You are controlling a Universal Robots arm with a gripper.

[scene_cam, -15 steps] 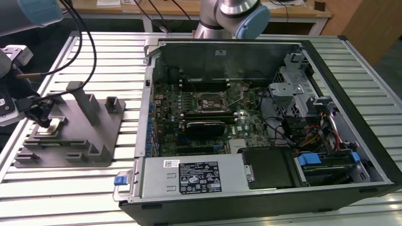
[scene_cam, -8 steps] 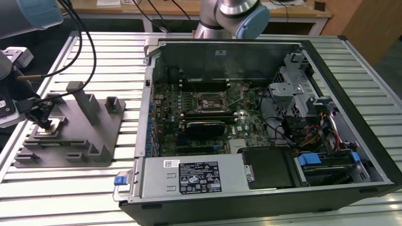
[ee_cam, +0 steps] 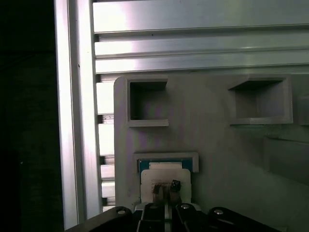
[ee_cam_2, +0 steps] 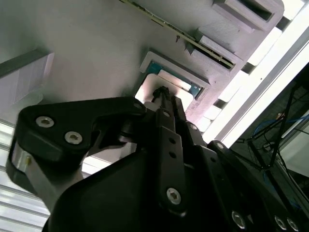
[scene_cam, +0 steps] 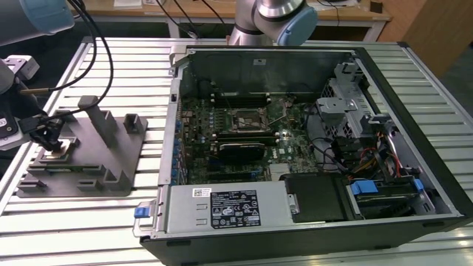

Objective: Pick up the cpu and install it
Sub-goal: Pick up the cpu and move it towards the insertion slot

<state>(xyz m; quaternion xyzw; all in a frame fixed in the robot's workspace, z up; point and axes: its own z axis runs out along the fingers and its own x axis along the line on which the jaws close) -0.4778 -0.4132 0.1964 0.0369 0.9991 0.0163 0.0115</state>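
Note:
The cpu (scene_cam: 62, 151) lies flat in a square pocket of the grey fixture plate (scene_cam: 118, 166), at the exterior view's left. Its pale silver top (ee_cam: 165, 175) sits inside a blue-edged frame in the first wrist view. My gripper (scene_cam: 53, 144) stands straight over it, its two thin black fingertips (ee_cam: 175, 185) close together on or just above the chip's top; contact is unclear. In the second wrist view the gripper (ee_cam_2: 161, 92) points down at the cpu (ee_cam_2: 146, 93).
An open computer case (scene_cam: 414, 183) lies at the exterior view's right, its motherboard socket (scene_cam: 246, 118) visible. Upright posts (scene_cam: 99, 119) rise from the fixture plate beside the gripper. Slatted aluminium table (scene_cam: 111, 61) runs underneath. Cables hang near the arm.

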